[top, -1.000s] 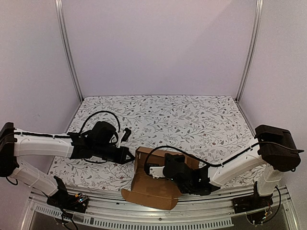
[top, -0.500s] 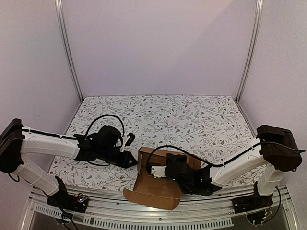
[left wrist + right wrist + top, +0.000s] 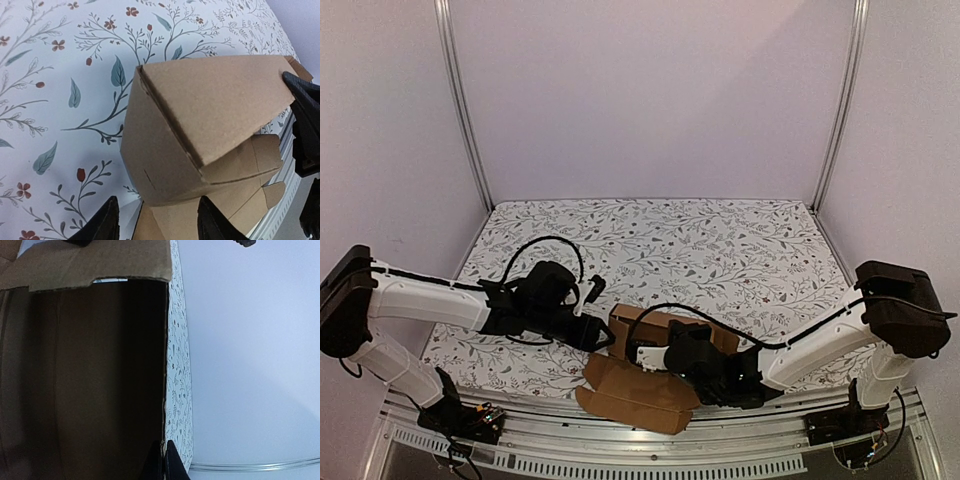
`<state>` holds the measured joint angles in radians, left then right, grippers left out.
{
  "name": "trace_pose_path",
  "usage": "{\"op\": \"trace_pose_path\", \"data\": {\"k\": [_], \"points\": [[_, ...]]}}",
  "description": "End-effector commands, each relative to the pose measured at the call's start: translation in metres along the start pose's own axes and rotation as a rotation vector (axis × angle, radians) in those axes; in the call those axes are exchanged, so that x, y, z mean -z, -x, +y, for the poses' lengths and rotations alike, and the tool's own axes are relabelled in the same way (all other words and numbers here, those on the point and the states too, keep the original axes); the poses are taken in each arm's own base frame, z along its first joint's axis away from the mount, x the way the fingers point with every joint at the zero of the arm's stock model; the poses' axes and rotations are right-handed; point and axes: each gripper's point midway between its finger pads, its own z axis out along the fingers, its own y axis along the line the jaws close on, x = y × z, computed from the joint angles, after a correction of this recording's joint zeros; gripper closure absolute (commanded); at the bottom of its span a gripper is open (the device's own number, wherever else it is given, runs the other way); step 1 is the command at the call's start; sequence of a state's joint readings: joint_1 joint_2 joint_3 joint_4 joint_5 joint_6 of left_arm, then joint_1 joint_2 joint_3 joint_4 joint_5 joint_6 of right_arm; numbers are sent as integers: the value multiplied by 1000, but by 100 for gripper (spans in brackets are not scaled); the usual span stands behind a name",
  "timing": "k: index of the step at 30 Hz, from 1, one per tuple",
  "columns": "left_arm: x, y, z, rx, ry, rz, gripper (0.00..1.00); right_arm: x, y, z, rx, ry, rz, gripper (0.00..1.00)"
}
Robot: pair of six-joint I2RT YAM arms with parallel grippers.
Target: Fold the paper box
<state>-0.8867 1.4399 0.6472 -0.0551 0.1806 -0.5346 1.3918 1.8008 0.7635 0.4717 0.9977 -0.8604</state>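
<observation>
Brown cardboard: paper box [image 3: 650, 378], half-formed, at the tabletop's [image 3: 720, 240] near edge. Right hand [image 3: 162, 460] pinches one wall, apparently steadying it; left hand [image 3: 157, 222] stands open beside its corner, gripping nothing.

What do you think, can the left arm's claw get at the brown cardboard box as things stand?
Probably yes. The left claw stands open right at a corner of the plain brown cardboard box, nothing between them. The right claw, shut on a box wall, sits off to the side.

Surface: table [image 3: 720, 240] with a floral-patterned top.
On it: brown paper box [image 3: 640, 385], partly folded, at the near edge.
</observation>
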Motion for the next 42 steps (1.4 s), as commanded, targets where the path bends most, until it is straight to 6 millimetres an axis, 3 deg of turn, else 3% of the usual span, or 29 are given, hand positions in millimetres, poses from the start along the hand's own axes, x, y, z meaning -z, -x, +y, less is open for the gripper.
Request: {"op": "trace_pose_path", "data": {"k": [1,14,25,34,42], "points": [[-1,17,-20,-57,-60,-58,47,5,2,-3,-28,4,-12,100],[-13,13,-3,-113,35,-67,45,11,8,5,-29,13,-24,100],[-17,2,-6,-180,101,-111,45,26,19,21,39,-20,-16,100],[-10,-6,2,-223,240,-178,45,33,21,20,53,-86,30,100],[-8,-13,-1,-234,253,-216,59,37,26,20,29,-145,69,100]]}}
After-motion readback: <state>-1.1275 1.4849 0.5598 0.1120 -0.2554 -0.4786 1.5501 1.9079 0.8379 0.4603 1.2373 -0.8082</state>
